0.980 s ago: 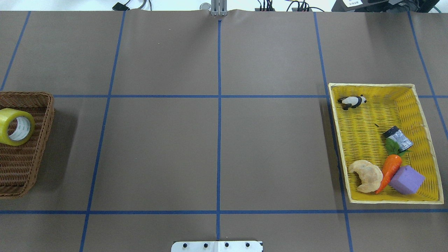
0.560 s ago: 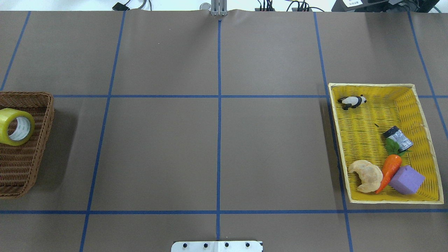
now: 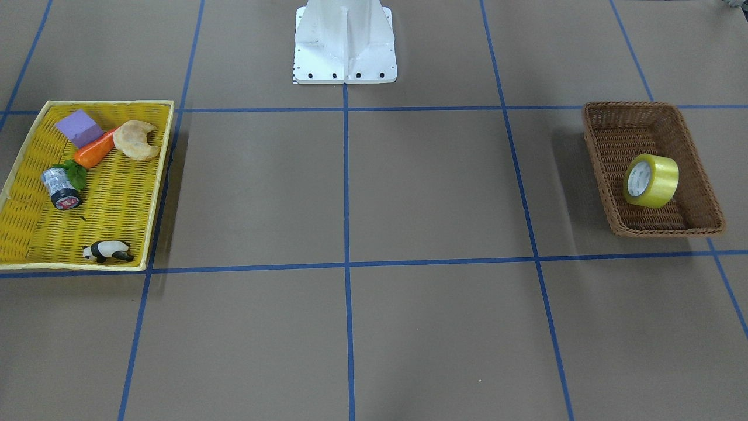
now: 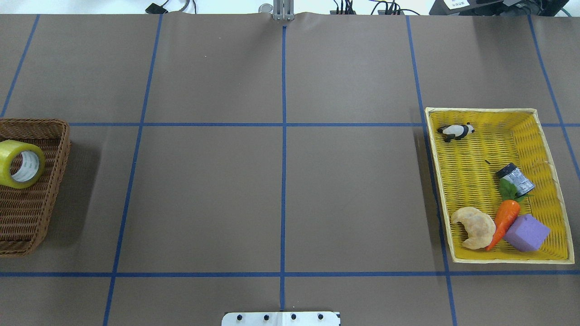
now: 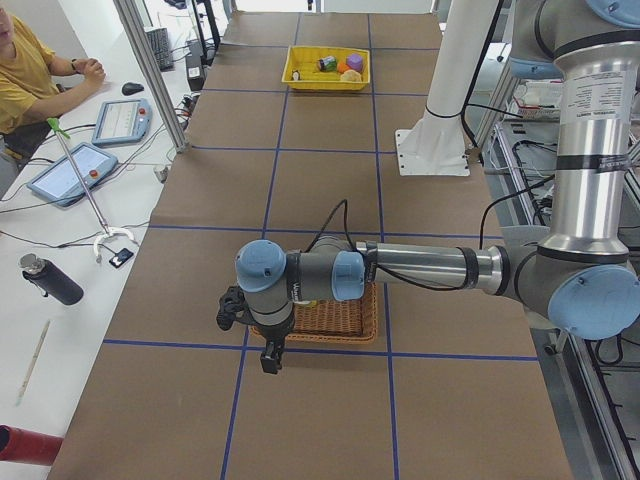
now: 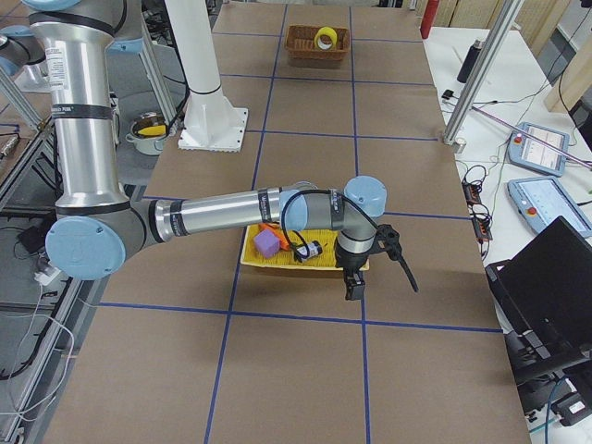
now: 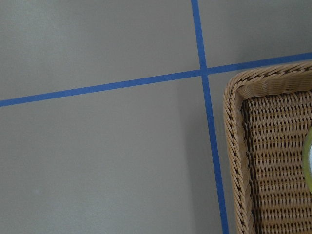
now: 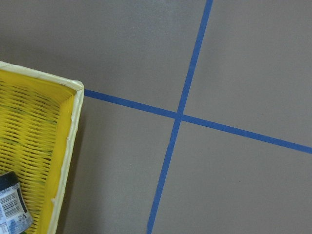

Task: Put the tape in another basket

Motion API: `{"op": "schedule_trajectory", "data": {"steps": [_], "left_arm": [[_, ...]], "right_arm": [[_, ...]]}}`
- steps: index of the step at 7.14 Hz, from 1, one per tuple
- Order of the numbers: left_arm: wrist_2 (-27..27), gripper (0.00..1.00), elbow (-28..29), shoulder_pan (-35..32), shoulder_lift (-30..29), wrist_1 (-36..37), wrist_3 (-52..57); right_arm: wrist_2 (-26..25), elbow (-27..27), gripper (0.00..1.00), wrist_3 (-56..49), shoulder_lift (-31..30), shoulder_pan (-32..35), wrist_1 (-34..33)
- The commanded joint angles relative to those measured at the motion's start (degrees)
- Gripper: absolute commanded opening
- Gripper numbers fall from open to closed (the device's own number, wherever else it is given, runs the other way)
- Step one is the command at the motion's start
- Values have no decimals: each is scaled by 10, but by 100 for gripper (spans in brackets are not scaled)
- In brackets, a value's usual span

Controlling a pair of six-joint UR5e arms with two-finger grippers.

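The yellow tape roll (image 3: 651,180) stands on its edge inside the dark brown wicker basket (image 3: 643,106), at the far left of the overhead view (image 4: 20,164). The basket's corner (image 7: 234,146) fills the right side of the left wrist view. My left gripper (image 5: 270,358) hangs over the table just beyond that basket's (image 5: 335,318) outer end; I cannot tell if it is open. My right gripper (image 6: 352,287) hangs just outside the yellow woven tray (image 6: 252,261); I cannot tell its state either. Neither gripper shows in the overhead or front views.
The yellow tray (image 4: 471,176) holds a toy panda (image 4: 456,131), a silver cylinder (image 4: 515,177), a carrot (image 4: 504,222), a croissant (image 4: 474,227) and a purple block (image 4: 526,232). The robot's white base (image 3: 345,52) stands at the table's middle edge. An operator (image 5: 30,70) sits beside the table.
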Motion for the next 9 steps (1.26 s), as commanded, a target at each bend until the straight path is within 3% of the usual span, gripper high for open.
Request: {"op": "schedule_trajectory", "data": {"steps": [1,9], "left_arm": [[1,99,0,-1,0,0,0],[1,99,-25,-1,17,0,0]], "right_arm": [[1,2,100,0,-3,0,0],[1,0,100,1,-2,-1,0]]}}
